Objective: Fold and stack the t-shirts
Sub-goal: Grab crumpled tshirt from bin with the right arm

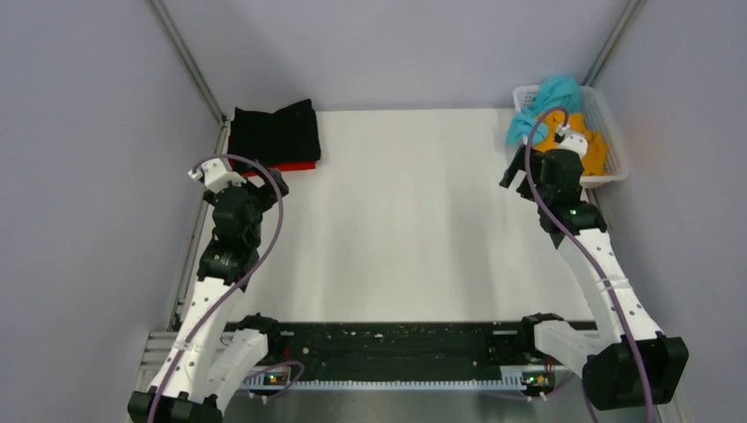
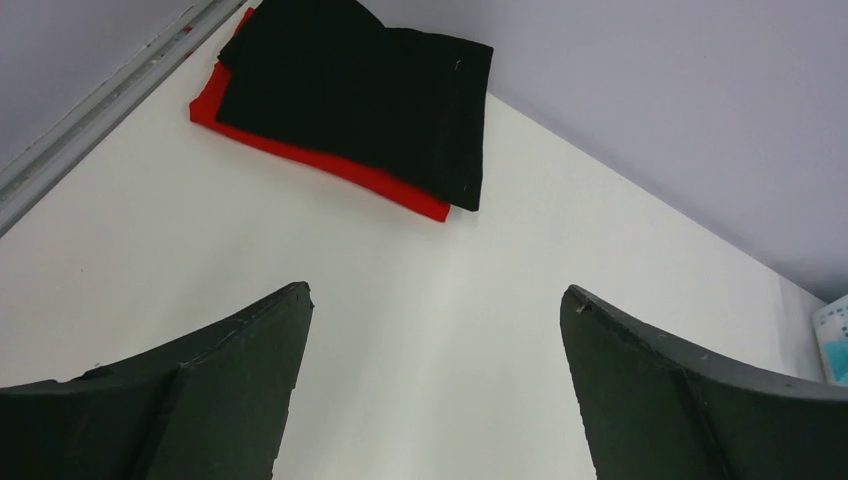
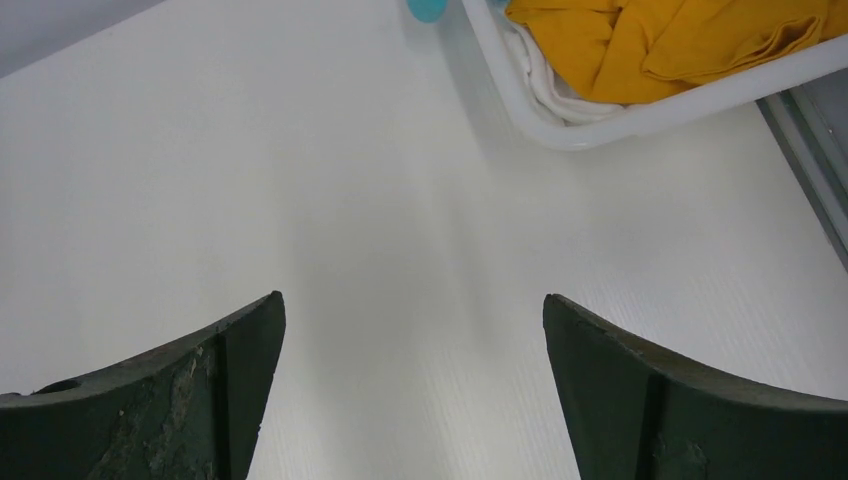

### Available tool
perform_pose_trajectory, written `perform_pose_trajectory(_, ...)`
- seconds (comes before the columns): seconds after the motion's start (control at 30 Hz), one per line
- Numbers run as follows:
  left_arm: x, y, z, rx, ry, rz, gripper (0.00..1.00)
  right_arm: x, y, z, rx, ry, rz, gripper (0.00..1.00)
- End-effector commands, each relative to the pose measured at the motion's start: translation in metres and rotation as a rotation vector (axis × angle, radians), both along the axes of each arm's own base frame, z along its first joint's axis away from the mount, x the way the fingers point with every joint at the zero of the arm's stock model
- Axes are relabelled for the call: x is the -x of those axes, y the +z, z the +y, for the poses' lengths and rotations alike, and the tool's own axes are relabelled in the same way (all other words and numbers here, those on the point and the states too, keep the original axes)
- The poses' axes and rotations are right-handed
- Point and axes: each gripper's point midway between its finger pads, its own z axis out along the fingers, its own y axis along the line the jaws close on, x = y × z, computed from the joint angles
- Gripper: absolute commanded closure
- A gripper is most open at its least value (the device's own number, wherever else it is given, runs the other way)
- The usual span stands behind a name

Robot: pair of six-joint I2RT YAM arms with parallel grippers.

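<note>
A folded black t-shirt [image 1: 275, 132] lies on a folded red t-shirt [image 1: 295, 166] at the table's far left corner; both show in the left wrist view, the black [image 2: 360, 90] over the red [image 2: 320, 165]. The teal t-shirt [image 1: 548, 99] hangs over the basket's left rim. The orange t-shirt [image 1: 588, 145] lies in the basket, also in the right wrist view [image 3: 660, 45], with the white t-shirt [image 3: 545, 85] under it. My left gripper [image 2: 436, 292] is open and empty, just short of the stack. My right gripper [image 3: 412, 300] is open and empty, near the basket.
The white lattice basket [image 1: 612, 132] stands at the far right corner; its rim shows in the right wrist view [image 3: 650, 115]. A metal rail [image 2: 90, 115] runs along the table's left edge. Grey walls close in the back and sides.
</note>
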Motion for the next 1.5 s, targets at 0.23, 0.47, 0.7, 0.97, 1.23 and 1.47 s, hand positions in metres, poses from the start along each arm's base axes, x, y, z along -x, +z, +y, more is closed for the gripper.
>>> perform_pose_trajectory(0.23, -0.002, -0.020, -0.002, 0.040, 0.001, 0.013, 0.01, -0.054, 0.039, -0.029, 0.068, -0.093, -0.097, 0.01)
perform_pose_trajectory(0.47, 0.000, -0.023, 0.003, 0.050, 0.034, 0.017, 0.01, -0.134, 0.038, -0.113, -0.049, -0.239, -0.064, 0.01)
perform_pose_trajectory(0.7, 0.000, -0.029, 0.005, 0.068, 0.055, 0.027, 0.01, -0.211, -0.027, -0.167, -0.080, -0.258, 0.047, 0.13)
perform_pose_trajectory(0.97, -0.002, -0.037, -0.001, 0.110, 0.044, 0.037, 0.01, -0.261, -0.077, -0.187, -0.056, -0.224, 0.089, 0.54)
perform_pose_trajectory(1.23, 0.007, -0.035, -0.003, 0.124, 0.026, 0.014, 0.01, -0.240, 0.048, -0.197, 0.046, -0.270, -0.116, 1.00)
perform_pose_trajectory(1.47, 0.005, -0.030, -0.022, 0.121, -0.093, -0.020, 0.01, -0.182, 0.216, -0.164, 0.071, -0.201, -0.466, 1.00)
